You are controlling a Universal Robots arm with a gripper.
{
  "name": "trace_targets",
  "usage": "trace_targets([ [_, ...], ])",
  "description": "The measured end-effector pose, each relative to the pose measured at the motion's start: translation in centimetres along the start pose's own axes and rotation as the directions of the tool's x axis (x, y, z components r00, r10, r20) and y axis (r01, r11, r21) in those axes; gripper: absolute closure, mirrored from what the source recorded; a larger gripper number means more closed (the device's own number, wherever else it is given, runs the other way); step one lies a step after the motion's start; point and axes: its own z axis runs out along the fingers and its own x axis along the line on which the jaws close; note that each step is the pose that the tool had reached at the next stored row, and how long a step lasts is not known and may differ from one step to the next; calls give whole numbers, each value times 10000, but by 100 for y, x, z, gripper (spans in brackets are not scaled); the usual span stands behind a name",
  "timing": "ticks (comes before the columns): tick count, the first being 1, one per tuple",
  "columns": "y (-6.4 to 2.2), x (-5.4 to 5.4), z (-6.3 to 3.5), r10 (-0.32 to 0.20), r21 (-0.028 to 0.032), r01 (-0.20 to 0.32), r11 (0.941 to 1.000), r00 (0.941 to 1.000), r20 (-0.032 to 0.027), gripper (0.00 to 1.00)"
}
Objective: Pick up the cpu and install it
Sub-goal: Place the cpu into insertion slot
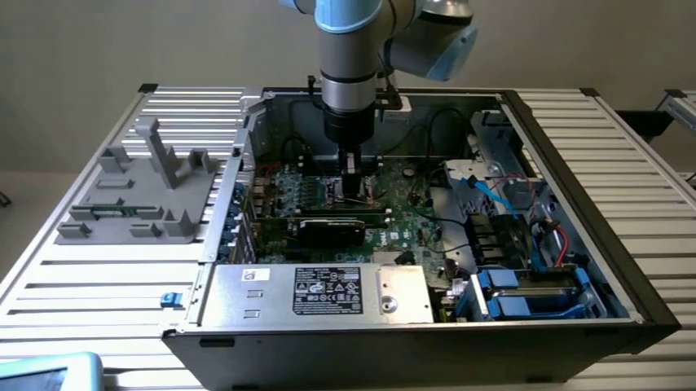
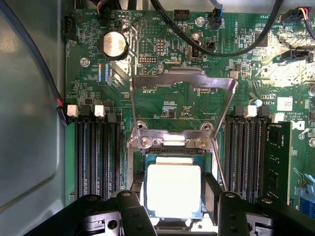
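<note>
**Station layout.** An open computer case (image 1: 592, 195) lies on its side on the slatted counter (image 1: 98, 277). A grey plastic tray (image 1: 142, 204) with upright posts stands just beside the case, on the exterior view's left. The arm (image 1: 350, 73) reaches straight down into the case, with the claw (image 1: 357, 186) low over the green motherboard (image 1: 408, 220).

**Claw and cpu.** In the wrist view, the cpu (image 2: 173, 189) sits between the two black fingers (image 2: 130, 209), silvery top upward and brightly lit. The fingers press against two opposite edges, so the claw is clamped on the cpu. The cpu is squarely over the dark socket (image 2: 179, 153), whose edge shows past its far side. Whether it is fully seated or just above the socket cannot be told.

**Socket hardware.** The metal load frame (image 2: 182, 81) is swung open and lies back over the board beyond the socket.

**Surrounding parts.**
- Black memory slots (image 2: 96, 152) with white latches flank the socket on both sides.
- A coin cell (image 2: 114, 45) sits near black cables (image 2: 231, 51).

**Markings.**
- The board carries white silkscreen lettering, too fine to read.
- A white sticker (image 2: 284, 103) on the board has illegible print.
- The metal power supply (image 1: 234, 297) carries a black label (image 1: 326, 290) with white text and symbols, also unreadable.
</note>
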Motion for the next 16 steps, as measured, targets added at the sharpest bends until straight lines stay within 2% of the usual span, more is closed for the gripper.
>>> trace_targets([
  [6,0,0,2,1,-5,-1,10000,10000,-5,44],
  [12,0,-16,3,3,-4,-3,10000,10000,-68,44],
  [16,0,-21,3,6,-4,-6,10000,10000,-82,44],
])
